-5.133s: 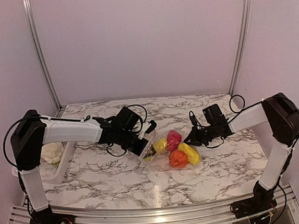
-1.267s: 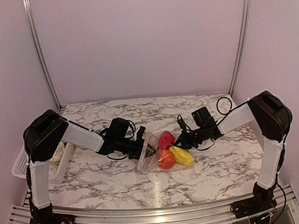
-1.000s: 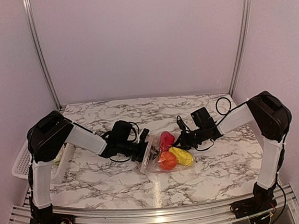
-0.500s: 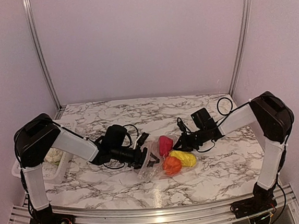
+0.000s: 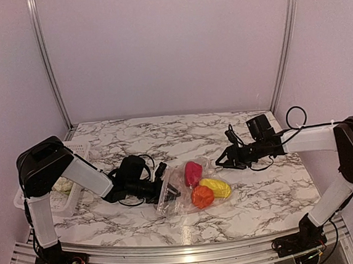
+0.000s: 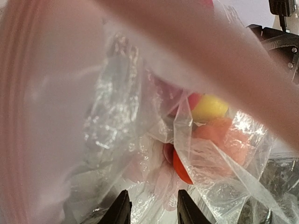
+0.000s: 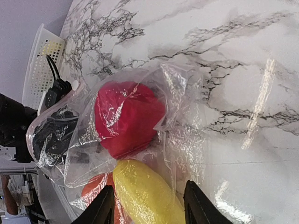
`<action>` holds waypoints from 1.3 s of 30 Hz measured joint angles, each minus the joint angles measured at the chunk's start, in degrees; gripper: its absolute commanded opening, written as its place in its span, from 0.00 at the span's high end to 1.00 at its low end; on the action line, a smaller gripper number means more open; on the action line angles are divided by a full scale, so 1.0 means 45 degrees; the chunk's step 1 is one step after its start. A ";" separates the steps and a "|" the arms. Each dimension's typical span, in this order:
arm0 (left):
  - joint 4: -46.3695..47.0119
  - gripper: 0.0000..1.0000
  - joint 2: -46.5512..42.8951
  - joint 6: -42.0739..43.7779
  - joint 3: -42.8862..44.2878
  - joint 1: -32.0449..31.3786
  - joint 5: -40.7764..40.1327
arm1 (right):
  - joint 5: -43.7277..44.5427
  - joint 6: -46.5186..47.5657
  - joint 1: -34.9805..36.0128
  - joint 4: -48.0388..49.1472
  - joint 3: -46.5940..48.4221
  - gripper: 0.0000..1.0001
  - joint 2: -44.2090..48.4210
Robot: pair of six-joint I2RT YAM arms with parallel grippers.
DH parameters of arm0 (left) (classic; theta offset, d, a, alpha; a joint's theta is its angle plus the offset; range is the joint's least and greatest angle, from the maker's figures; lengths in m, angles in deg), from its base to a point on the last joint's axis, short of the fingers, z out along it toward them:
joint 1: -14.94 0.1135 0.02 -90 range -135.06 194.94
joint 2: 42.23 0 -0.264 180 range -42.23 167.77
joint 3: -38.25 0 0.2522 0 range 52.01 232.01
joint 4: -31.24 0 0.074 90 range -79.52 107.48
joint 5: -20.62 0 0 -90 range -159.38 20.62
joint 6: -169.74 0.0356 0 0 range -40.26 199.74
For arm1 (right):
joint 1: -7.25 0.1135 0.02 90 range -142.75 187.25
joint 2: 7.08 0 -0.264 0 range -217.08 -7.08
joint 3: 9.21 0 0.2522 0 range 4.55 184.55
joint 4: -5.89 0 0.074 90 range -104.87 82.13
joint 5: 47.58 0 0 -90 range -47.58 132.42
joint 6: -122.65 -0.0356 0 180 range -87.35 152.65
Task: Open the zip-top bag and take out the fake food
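My right gripper [image 7: 148, 205] is hanging open beside the crinkly, clear zip-top bag [image 5: 182, 207] on the marble table [image 5: 262, 192]. My left gripper [image 6: 150, 212] is poking into its mouth; pinching or not, I cannot tell. Lumpy, creased fake food [image 5: 202, 196] is sitting inside.

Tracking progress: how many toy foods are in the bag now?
3: red piece at the back, yellow piece to its right, orange piece in front. Others may hide in the bag.

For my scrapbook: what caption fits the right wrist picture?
Open fingers beside a clear bag of red and yellow toy food.
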 measured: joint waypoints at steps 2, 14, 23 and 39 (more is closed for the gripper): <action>0.0010 0.65 0.0000 -0.0039 0.0000 -0.0010 -0.0170 | -0.0117 0.0078 0.0146 -0.0359 -0.0073 0.54 0.0209; 0.0350 0.52 0.0000 -0.0078 0.0121 -0.0112 -0.0359 | -0.0238 0.0646 0.1797 -0.2001 0.1180 0.45 0.0019; 0.0340 0.52 0.0000 -0.0034 0.0452 -0.0233 -0.0408 | 0.0976 0.1311 0.1948 -0.3259 0.0947 0.54 -0.0063; 0.0243 0.40 0.0000 0.0253 0.0510 -0.0340 -0.0267 | 0.1224 0.0500 0.1520 -0.1855 -0.0525 0.92 -0.0087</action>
